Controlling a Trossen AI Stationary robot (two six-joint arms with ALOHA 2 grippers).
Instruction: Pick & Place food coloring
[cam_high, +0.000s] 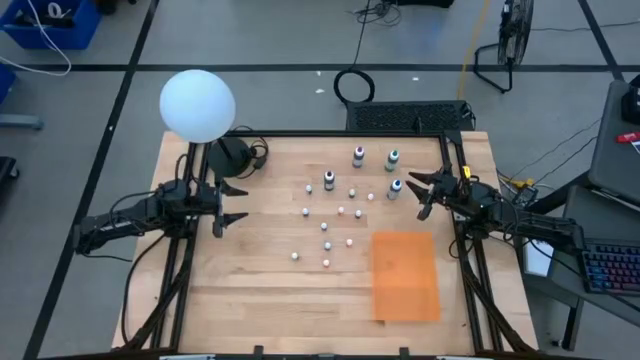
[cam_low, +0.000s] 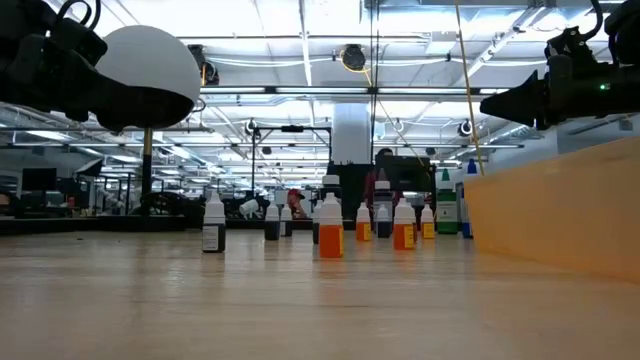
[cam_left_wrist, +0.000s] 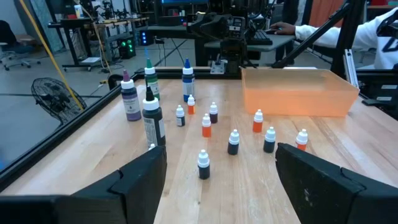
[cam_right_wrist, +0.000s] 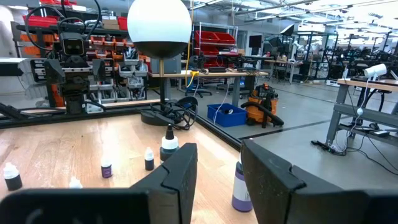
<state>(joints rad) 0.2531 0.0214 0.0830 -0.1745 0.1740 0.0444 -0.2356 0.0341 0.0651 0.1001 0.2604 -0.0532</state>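
The food coloring bottles (cam_high: 340, 210) stand upright on their bases, scattered over the middle of the wooden table. Taller dark ones with pale, purple, green and blue tops (cam_high: 358, 155) stand toward the far edge, with small whitish ones (cam_left_wrist: 204, 164) nearer. In the low view they form a row (cam_low: 330, 228). My left gripper (cam_high: 232, 205) hovers open at the cluster's left, touching nothing; its own view (cam_left_wrist: 221, 180) looks over the bottles. My right gripper (cam_high: 418, 193) hovers open just right of the blue-topped bottle (cam_high: 396, 187). A purple bottle (cam_right_wrist: 242, 186) shows past its fingers.
An orange translucent bin (cam_high: 405, 275) sits on the table's near right part (cam_left_wrist: 298, 93). A lamp with a white globe (cam_high: 197, 105) and a dark base with cable (cam_high: 232, 155) stands at the far left corner. Black frame rails (cam_high: 460, 150) edge the table.
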